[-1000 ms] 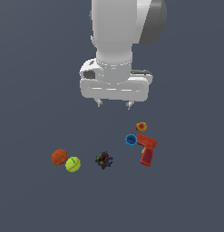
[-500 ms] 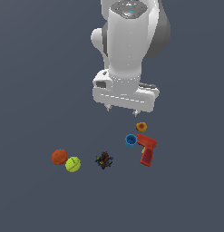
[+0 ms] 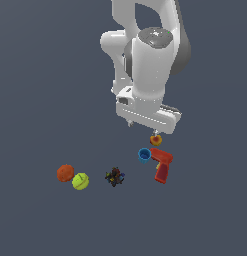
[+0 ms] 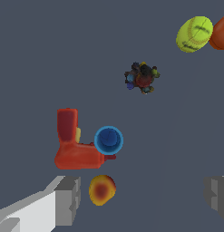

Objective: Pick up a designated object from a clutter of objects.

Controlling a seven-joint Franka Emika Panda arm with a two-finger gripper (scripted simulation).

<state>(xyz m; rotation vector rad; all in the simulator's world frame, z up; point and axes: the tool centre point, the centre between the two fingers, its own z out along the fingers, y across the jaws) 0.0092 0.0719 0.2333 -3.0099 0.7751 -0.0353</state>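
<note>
Approach step: gripper [image 4: 143, 199], jaws spread wide and empty, hung above the yellow-orange piece [image 4: 102, 189] (at the blue cup's [image 4: 109, 140] 6 o'clock, close to one finger); next, centre and descend.

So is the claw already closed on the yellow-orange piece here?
No. In the wrist view the claw is open, its fingers spread wide, and the yellow-orange piece lies untouched between them.

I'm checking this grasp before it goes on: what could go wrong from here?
1. The yellow-orange piece sits close to one finger, not centred in the open tool; a finger may land on it or knock it away.
2. The blue cup and red drill are close by; a finger could bump them.
</note>
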